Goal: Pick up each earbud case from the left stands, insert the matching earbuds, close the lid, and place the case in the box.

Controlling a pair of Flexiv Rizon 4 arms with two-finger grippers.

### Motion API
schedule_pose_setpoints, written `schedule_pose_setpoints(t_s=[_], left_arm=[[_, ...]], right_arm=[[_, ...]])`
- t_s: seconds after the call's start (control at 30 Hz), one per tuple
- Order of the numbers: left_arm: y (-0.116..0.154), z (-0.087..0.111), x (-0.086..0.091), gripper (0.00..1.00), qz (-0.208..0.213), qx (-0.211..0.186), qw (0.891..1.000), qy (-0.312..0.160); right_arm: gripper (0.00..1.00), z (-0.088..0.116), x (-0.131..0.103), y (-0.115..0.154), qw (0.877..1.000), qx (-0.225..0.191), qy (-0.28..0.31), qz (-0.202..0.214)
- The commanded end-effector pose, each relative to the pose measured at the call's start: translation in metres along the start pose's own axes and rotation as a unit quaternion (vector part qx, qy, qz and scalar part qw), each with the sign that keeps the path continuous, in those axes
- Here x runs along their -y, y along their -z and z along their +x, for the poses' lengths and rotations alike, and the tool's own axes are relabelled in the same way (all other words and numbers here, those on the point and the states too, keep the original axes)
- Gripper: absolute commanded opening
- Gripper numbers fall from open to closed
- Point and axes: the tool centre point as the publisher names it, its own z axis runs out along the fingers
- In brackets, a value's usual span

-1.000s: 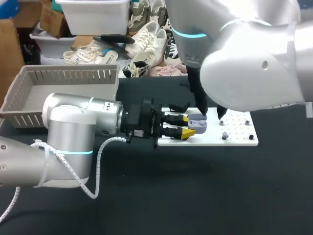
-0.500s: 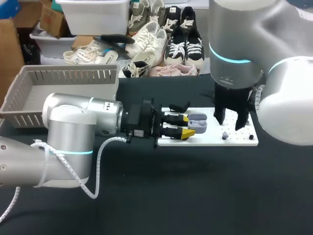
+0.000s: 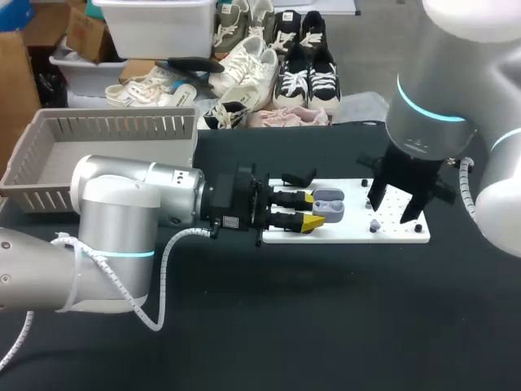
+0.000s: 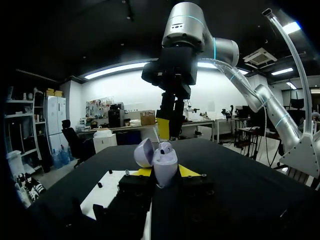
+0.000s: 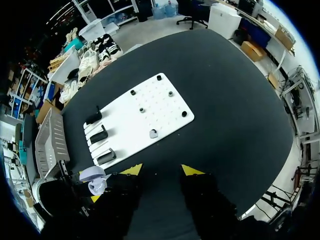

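Swinging away from the case [image 3: 328, 205], your right tool [image 3: 396, 207] now hangs released and empty over the board's [image 3: 350, 233] right end, near a loose earbud [image 5: 154, 133]. Your left tool [image 3: 311, 210] stays clenched on the open case above the board's left, one bud [image 4: 165, 148] already seated, so fetch the second.

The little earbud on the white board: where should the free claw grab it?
Probably from straight above, pinching the earbud by its two sides. It sits low on the white board with bare board all round, so only its top and sides are free, and the right claw hangs open above that board.
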Motion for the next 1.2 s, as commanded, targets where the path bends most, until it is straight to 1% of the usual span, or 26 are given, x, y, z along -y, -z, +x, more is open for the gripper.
schedule_pose_setpoints(t_s=[0.03, 0.3, 0.67, 0.77, 0.8, 0.87, 0.9, 1.07, 1.2], left_arm=[[0.001, 0.001, 0.005, 0.0, -0.005, -0.001, 1.0, 0.001], [0.003, 0.006, 0.011, 0.0, -0.011, -0.004, 1.0, 0.009], [0.007, 0.006, 0.012, 0.0, -0.023, -0.007, 1.0, 0.008], [0.007, 0.006, 0.012, 0.0, -0.023, -0.007, 1.0, 0.008], [0.007, 0.006, 0.012, 0.0, -0.023, -0.007, 1.0, 0.008], [0.007, 0.006, 0.012, 0.0, -0.023, -0.007, 1.0, 0.008], [0.007, 0.006, 0.012, 0.0, -0.023, -0.007, 1.0, 0.008], [0.007, 0.006, 0.012, 0.0, -0.023, -0.007, 1.0, 0.008], [0.007, 0.006, 0.012, 0.0, -0.023, -0.007, 1.0, 0.008]], right_arm=[[0.44, -0.003, -0.001, -0.009, 1.0, 0.002, -0.003, -0.01], [0.45, -0.007, -0.008, -0.024, 1.0, -0.006, -0.001, -0.001], [0.45, -0.011, -0.012, -0.046, 1.0, -0.017, 0.001, 0.006], [0.47, -0.011, -0.013, -0.052, 1.0, -0.021, 0.001, 0.007], [0.49, -0.011, -0.013, -0.054, 1.0, -0.022, 0.001, 0.007], [0.64, -0.011, -0.014, -0.057, 1.0, -0.024, 0.002, 0.007], [0.67, -0.011, -0.015, -0.059, 1.0, -0.025, 0.003, 0.007], [0.65, -0.012, -0.015, -0.066, 1.0, -0.024, 0.01, 0.01], [0.52, -0.012, -0.014, -0.069, 1.0, -0.024, 0.015, 0.007]])
